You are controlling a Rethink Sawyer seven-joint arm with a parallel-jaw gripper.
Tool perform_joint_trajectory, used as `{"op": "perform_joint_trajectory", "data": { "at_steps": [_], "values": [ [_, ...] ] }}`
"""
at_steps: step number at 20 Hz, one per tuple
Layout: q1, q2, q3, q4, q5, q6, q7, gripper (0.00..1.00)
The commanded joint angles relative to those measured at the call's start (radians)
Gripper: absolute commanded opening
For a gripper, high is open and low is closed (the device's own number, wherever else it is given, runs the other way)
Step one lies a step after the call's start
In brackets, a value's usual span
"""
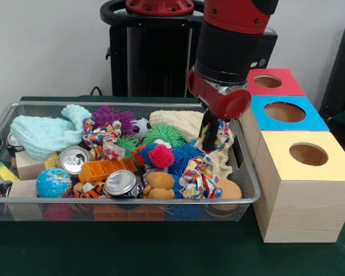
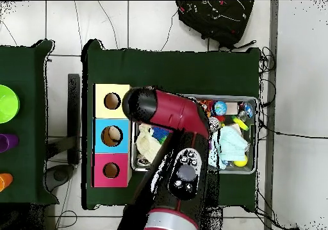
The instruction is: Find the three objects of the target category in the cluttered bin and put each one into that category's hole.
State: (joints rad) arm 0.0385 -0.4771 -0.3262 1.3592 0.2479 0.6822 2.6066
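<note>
The claw (image 1: 210,140) reaches down into the right end of the bin (image 1: 161,201) and looks to be pinching a spotted cloth knot (image 1: 222,135). Two more spotted knots (image 1: 199,179) (image 1: 101,138) lie among the toys. The yellow box's hole (image 1: 308,154) is just beside the bin.

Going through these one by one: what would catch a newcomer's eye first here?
The red and black arm reaches down into the right end of the wire bin, its tool at a spotted cloth knot. The bin overflows with bright toys and cans. Three wooden boxes stand at its right, the yellow-topped box nearest the camera.
</note>
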Motion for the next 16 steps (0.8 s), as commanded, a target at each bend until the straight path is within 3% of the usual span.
{"op": "perform_joint_trajectory", "data": {
  "at_steps": [1,3,6,10,16],
  "values": [
    [-0.101,0.057,0.089,-0.336,-0.04,0.36,-0.062,0.0],
    [-0.09,0.071,0.073,-0.369,-0.035,0.386,-0.016,0.0],
    [-0.053,0.072,0.067,-0.332,-0.011,0.319,0.08,0.0],
    [0.032,0.129,0.014,-0.346,-0.012,0.268,0.227,0.0],
    [0.082,0.173,-0.004,-0.316,0.01,0.188,0.271,0.0]
  ]
}}
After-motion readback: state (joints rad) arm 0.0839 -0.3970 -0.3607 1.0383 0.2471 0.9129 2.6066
